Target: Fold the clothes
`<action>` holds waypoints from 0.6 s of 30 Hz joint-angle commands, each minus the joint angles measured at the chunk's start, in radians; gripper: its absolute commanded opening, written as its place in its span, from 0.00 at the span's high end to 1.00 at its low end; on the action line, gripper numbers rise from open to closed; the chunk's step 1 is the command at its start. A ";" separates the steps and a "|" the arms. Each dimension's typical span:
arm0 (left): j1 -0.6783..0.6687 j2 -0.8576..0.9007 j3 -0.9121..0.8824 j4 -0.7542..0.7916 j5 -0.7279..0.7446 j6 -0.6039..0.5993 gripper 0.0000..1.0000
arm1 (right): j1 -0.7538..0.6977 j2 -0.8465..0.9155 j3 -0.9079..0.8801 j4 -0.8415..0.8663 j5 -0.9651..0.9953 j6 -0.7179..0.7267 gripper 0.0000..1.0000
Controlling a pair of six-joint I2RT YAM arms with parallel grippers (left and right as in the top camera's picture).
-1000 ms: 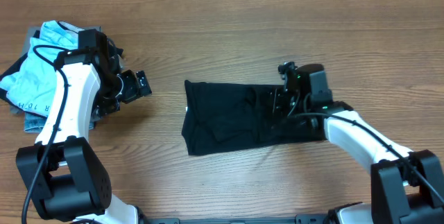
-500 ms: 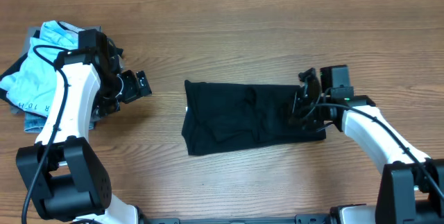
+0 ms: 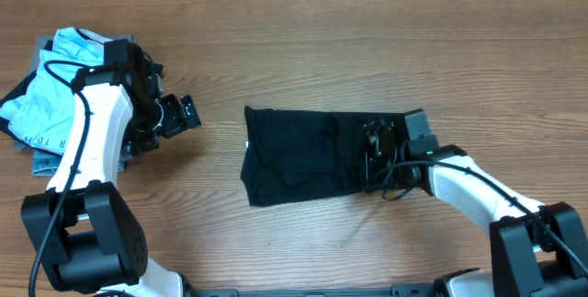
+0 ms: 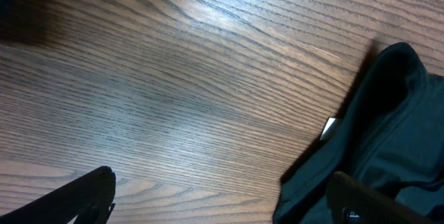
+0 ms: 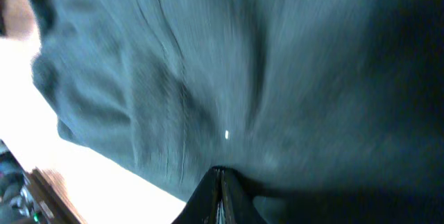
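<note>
The black T-shirt (image 3: 294,154) lies folded in a rough rectangle at the table's middle. My right gripper (image 3: 372,154) sits on its right part. In the right wrist view the fingers (image 5: 220,172) are pressed together against the dark fabric (image 5: 208,64), which fills the view. The shirt's right end is hidden under the arm. My left gripper (image 3: 184,113) is open and empty, well left of the shirt. In the left wrist view its fingers (image 4: 222,182) are spread wide with mostly bare wood between them.
A pile of clothes with a light blue lettered garment (image 3: 50,85) lies at the far left, behind my left arm. The black T-shirt's left end, with a white tag (image 4: 388,134), lies to the right of the left gripper. Wooden tabletop (image 3: 303,49) all around.
My right gripper moved right to the shirt's right end, then back left and lower over the shirt. The shirt's right end is now hidden under the arm. The left arm has not moved.
</note>
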 commanded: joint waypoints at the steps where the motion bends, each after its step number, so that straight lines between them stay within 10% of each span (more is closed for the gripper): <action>1: 0.004 0.006 -0.005 -0.002 -0.006 -0.013 0.00 | 0.021 0.008 -0.015 0.003 0.006 0.007 0.91; 18: 0.004 0.006 -0.005 -0.003 -0.028 -0.010 0.00 | -0.069 -0.035 0.328 -0.151 -0.106 0.006 0.96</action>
